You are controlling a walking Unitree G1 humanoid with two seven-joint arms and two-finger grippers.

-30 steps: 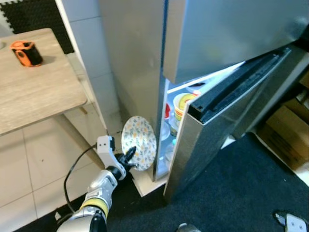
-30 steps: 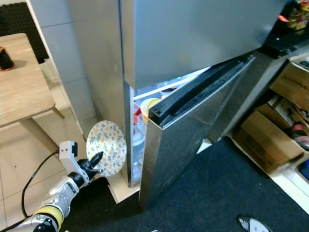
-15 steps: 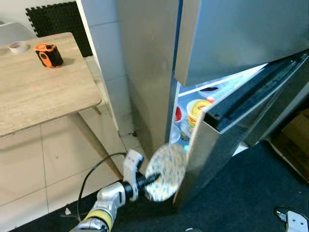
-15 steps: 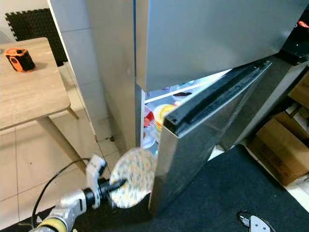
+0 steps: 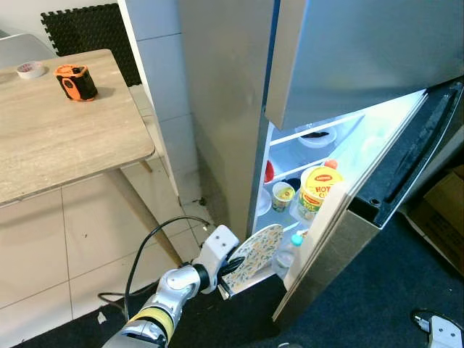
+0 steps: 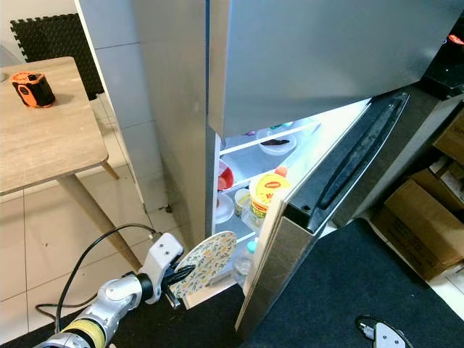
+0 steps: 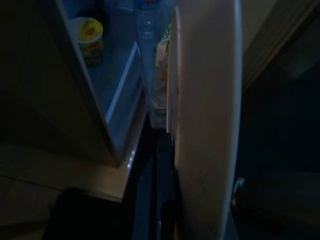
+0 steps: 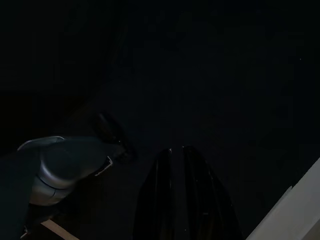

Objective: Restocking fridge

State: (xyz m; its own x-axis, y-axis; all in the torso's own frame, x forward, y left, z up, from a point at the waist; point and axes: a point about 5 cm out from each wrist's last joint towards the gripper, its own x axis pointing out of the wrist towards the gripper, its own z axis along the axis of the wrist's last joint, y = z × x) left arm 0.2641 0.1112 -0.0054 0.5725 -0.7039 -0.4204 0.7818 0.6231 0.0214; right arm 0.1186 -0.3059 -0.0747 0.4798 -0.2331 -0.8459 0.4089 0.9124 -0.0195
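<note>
Low in the frame, just left of centre, the left gripper (image 5: pixel 230 267) is clamped on the edge of a round plate (image 5: pixel 254 254) with a small flower pattern, its black fingers (image 6: pixel 180 275) pinching the rim from below. The plate is tilted, nearly edge-on, and sits right at the mouth of the fridge (image 5: pixel 232 109), at the lowest level of the open compartment, just beside the bottom edge of the cabinet. The lower fridge door (image 5: pixel 341 239) is swung open toward the lower right of the frame, and the lit interior shows between it and the steel side wall. Inside, in the middle of the frame, a big yellow tub with a red label (image 5: pixel 317 190) stands on a shelf, with a small yellow cup (image 5: pixel 283 194) just to its left and a red-topped dish (image 5: pixel 269 171) further left. A pale bowl (image 5: pixel 316 135) with something dark in it rests on the shelf above. A clear bottle with a blue cap (image 5: pixel 288 252) stands low down, just right of the plate. In the left wrist view the plate's pale rim runs up the picture, and the yellow cup shows past it. At the upper left of the frame a wooden table (image 5: pixel 51 138) carries an orange and black tape measure (image 5: pixel 76 81) and a roll of tape (image 5: pixel 30 69). The right gripper (image 8: pixel 182 195) hangs idle in a very dark view, with its two fingers lying close together.
</note>
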